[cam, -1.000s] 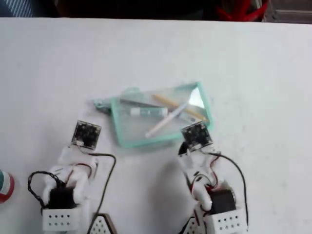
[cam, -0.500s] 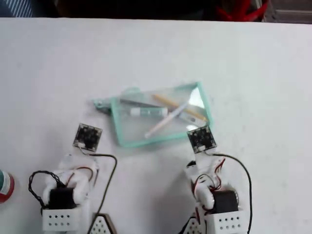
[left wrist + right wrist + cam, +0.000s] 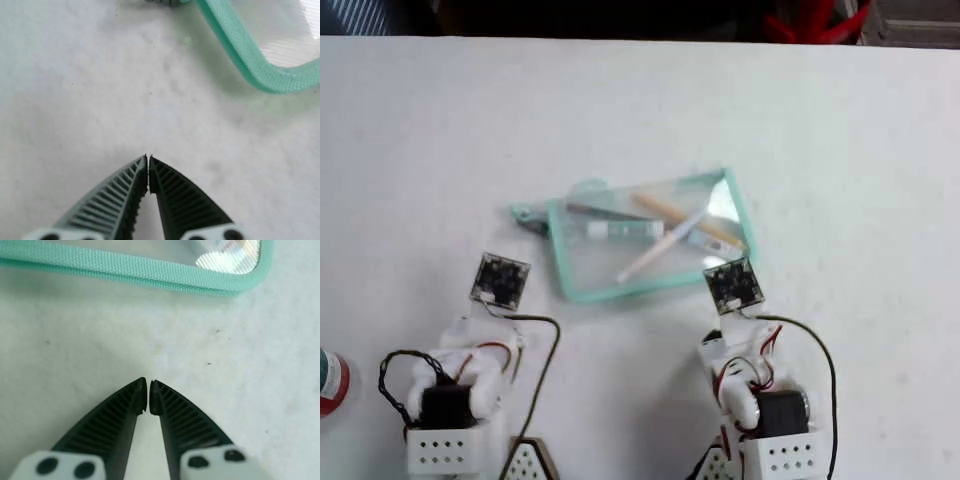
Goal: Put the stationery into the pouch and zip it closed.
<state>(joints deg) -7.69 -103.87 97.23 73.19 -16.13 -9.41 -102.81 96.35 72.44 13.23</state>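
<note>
A clear pouch (image 3: 650, 240) with a mint green border lies flat mid-table, holding pens and a pencil (image 3: 682, 220) inside. Its zipper pull (image 3: 525, 212) sticks out at the pouch's far left corner. My left gripper (image 3: 148, 161) is shut and empty over bare table, just short of the pouch's green corner (image 3: 272, 80). My right gripper (image 3: 148, 386) is also shut and empty, a little short of the pouch's green edge (image 3: 150, 272). In the high view both arms sit folded near the table's front, the left arm (image 3: 470, 350) and the right arm (image 3: 745, 340).
A red, white and green round object (image 3: 328, 380) sits at the table's left edge. The white table (image 3: 640, 110) stretches open behind the pouch. Cables loop around each arm's base.
The right arm drew back from the pouch's near right corner towards its base. The left arm pulled back slightly. The pouch stayed put.
</note>
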